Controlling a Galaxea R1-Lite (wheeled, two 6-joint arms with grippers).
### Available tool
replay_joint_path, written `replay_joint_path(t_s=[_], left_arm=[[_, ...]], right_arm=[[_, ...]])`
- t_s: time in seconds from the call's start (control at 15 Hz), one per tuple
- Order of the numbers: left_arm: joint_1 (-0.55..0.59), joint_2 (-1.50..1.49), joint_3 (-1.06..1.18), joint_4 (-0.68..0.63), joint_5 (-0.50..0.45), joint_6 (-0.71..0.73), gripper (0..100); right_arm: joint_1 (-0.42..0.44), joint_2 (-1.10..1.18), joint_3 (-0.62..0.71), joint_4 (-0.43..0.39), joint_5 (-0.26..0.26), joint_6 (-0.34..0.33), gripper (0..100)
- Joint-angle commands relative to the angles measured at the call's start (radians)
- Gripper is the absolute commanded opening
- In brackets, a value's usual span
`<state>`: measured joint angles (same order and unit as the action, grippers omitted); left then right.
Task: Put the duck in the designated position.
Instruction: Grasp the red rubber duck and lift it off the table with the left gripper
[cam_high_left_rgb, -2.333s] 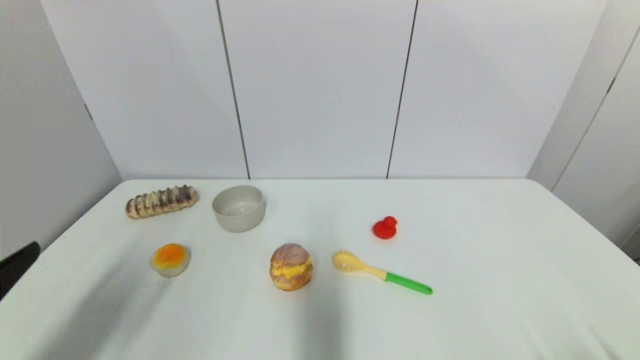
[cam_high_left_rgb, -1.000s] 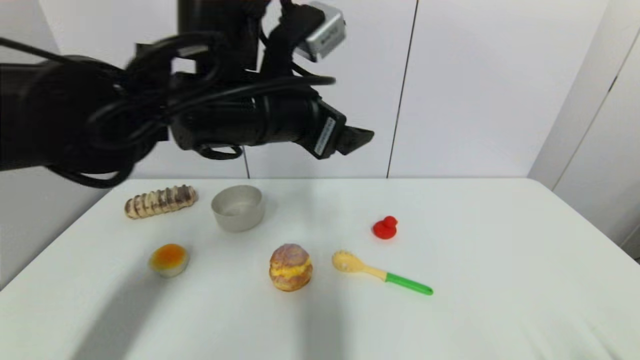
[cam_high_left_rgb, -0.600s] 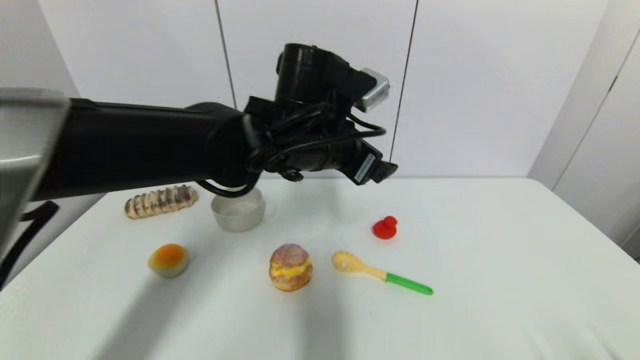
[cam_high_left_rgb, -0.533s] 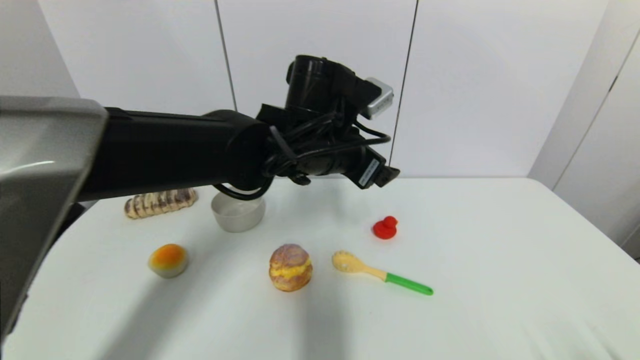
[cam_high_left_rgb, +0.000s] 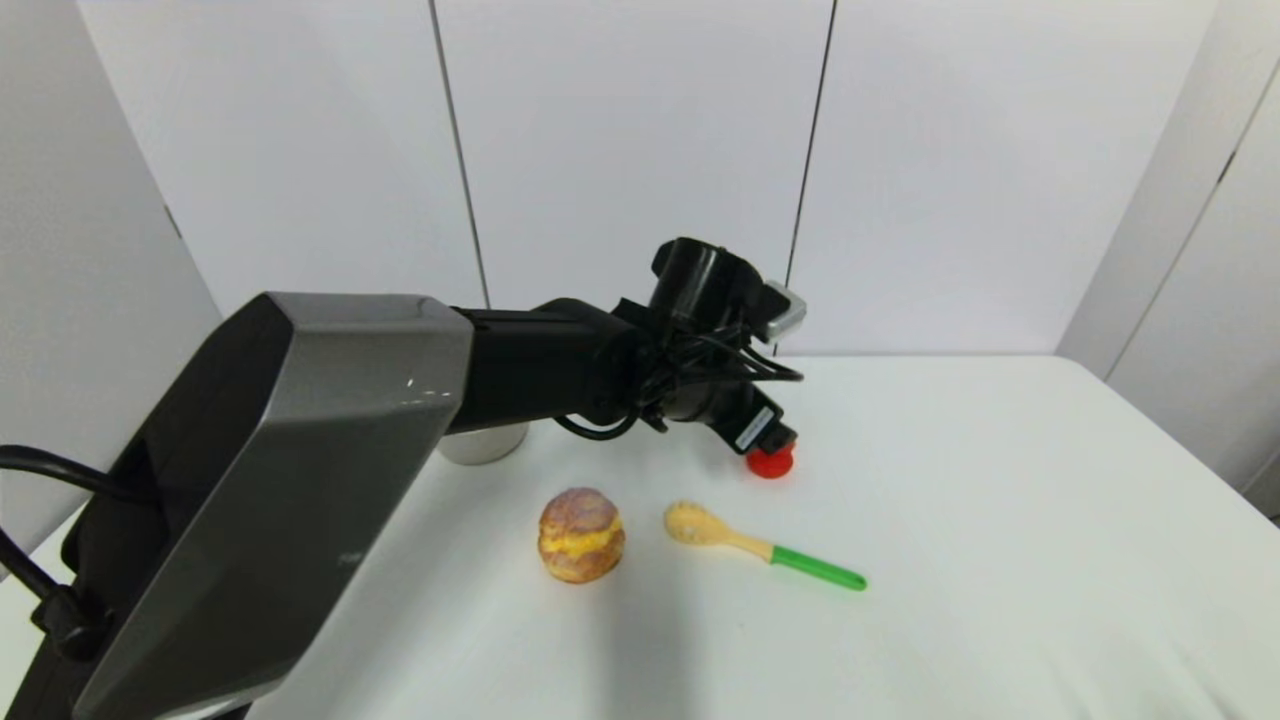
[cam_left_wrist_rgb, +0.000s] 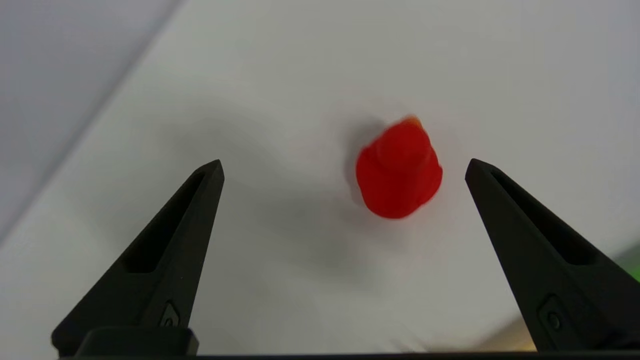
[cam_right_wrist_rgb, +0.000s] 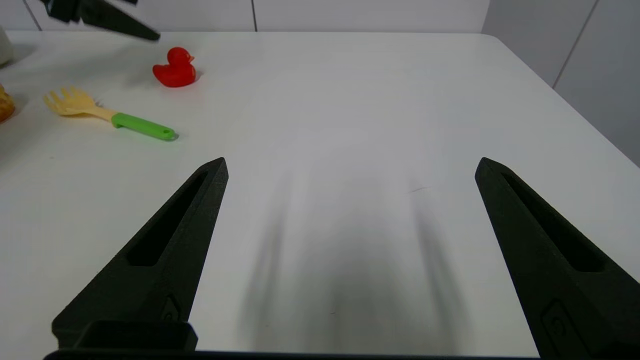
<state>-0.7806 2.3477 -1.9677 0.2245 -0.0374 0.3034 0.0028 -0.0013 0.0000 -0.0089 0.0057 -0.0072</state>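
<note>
Duck (cam_left_wrist_rgb: 399, 172) sits between left gripper's (cam_left_wrist_rgb: 343, 167) spread jaws

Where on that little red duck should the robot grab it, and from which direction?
Probably around the body, from above. The duck sits upright on its flat base on the table, so its round sides are free. The left tool hangs over it, open, the duck between its fingers but nearer one; centring first looks wise. The right tool waits open, off to the side.
</note>
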Motion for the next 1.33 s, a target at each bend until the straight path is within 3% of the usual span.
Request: replay_joint_path(t_s=[0.07, 1.33], left_arm=[[-0.011, 0.042, -0.004, 0.061, -0.027, 0.0, 100], [-0.028, 0.108, -0.005, -0.071, -0.053, -0.026, 100]], right_arm=[[0.0, 0.001, 0.0, 0.0, 0.0, 0.0, 100], [0.0, 0.001, 0.0, 0.0, 0.0, 0.0, 100]])
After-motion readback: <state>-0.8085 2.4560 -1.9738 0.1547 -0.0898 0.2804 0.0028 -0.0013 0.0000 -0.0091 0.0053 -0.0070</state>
